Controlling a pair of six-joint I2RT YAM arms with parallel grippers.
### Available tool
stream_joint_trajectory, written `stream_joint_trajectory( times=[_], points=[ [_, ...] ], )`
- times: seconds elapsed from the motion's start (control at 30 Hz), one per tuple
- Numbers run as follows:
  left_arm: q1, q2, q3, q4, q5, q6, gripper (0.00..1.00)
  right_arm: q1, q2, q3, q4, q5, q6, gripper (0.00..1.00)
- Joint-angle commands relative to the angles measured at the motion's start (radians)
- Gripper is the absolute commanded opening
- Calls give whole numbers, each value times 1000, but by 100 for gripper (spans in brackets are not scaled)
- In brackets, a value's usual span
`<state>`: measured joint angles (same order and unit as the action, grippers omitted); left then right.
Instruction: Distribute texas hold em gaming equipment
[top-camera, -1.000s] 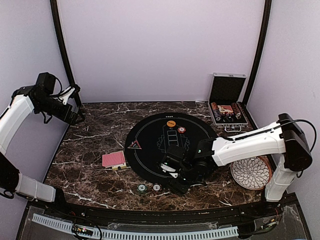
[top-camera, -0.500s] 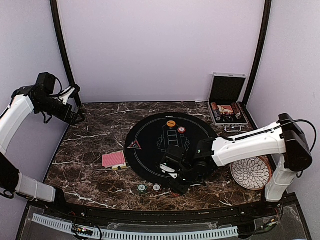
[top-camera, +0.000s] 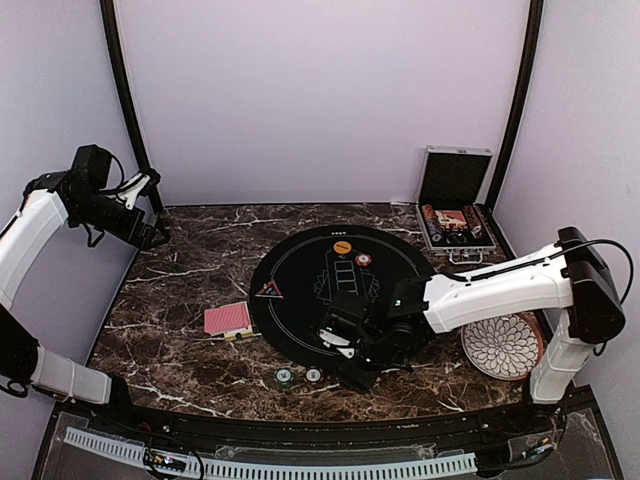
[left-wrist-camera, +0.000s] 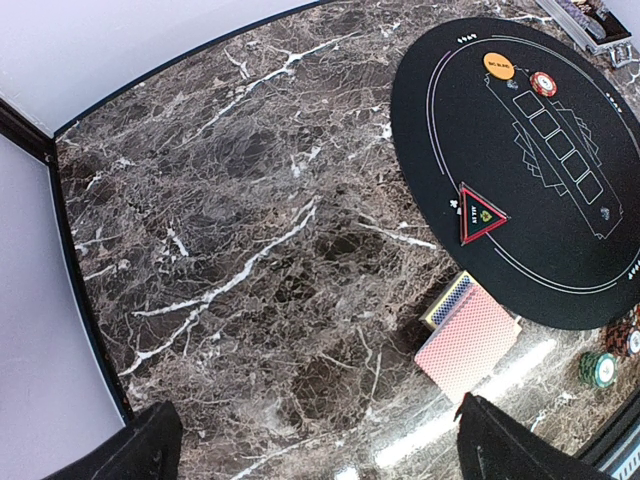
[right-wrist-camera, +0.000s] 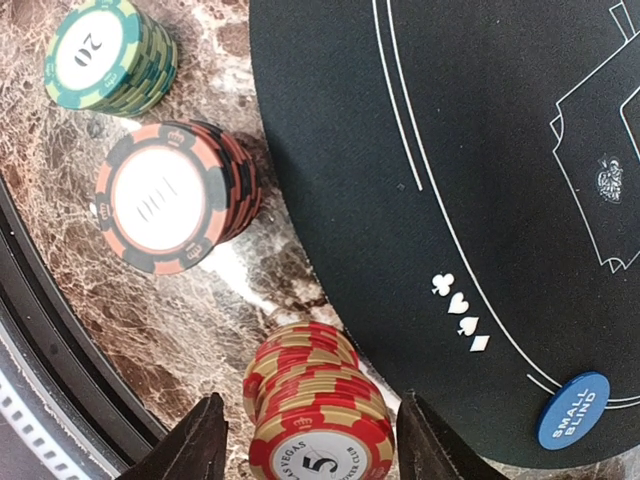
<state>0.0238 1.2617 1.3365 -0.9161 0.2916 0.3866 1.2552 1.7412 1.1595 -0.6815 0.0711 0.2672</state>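
On the dark marble table (top-camera: 190, 270), a round black mat (top-camera: 300, 290) printed with white card outlines sits mid-surface. Your right gripper (right-wrist-camera: 315, 450) is low at the mat's near edge, with its fingers (right-wrist-camera: 200, 440) on either side of a stack of red-and-cream chips (right-wrist-camera: 320, 425) marked 5. The jaws stand partly apart around that stack, and you cannot tell from the wrist view whether the pads press it. The stack stands on the marble right at the mat's rim.

Just beyond it on the marble are a black-and-salmon chip stack (right-wrist-camera: 160, 200) and, farther along, a green stack (right-wrist-camera: 100, 55) marked 20. A blue button (right-wrist-camera: 573, 410) (it reads "small blind") lies at the mat's rim nearby.

Your left gripper (left-wrist-camera: 330, 450) hangs high over the table's far left corner, jaws wide apart and holding nothing.

On the mat are a red triangular marker (top-camera: 268, 290) at the left edge, an orange button (top-camera: 342, 246) toward the far side, and a single red chip (top-camera: 363, 260) just beside it. Red-backed cards (top-camera: 228, 318) lie on the marble just left of the mat.

A silver case (top-camera: 455, 220) stands lid-up at the far right corner, and a white patterned plate (top-camera: 503, 345) lies right of the mat.
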Motion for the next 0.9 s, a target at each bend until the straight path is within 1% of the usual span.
stream_joint_trajectory(
  times=[0.0, 0.17, 0.53, 0.7, 0.8, 0.87],
  points=[
    [-2, -28, -1, -20, 7, 12, 99, 13, -16, 33, -9, 12, -1, 58],
    [-2, -29, -2, -20, 7, 13, 99, 13, -19, 36, -11, 11, 0, 51],
    [-2, -32, 0, -21, 6, 14, 99, 13, -8, 20, -1, -3, -3, 46],
    [-2, -31, 1, -20, 6, 14, 99, 13, -17, 22, -7, -19, -14, 35],
    [-2, -31, 2, -20, 3, 15, 99, 12, -27, 29, -23, 15, -25, 27],
    [-2, -31, 2, -21, 5, 15, 99, 12, -28, 38, -36, 30, -31, 24]
  ],
)
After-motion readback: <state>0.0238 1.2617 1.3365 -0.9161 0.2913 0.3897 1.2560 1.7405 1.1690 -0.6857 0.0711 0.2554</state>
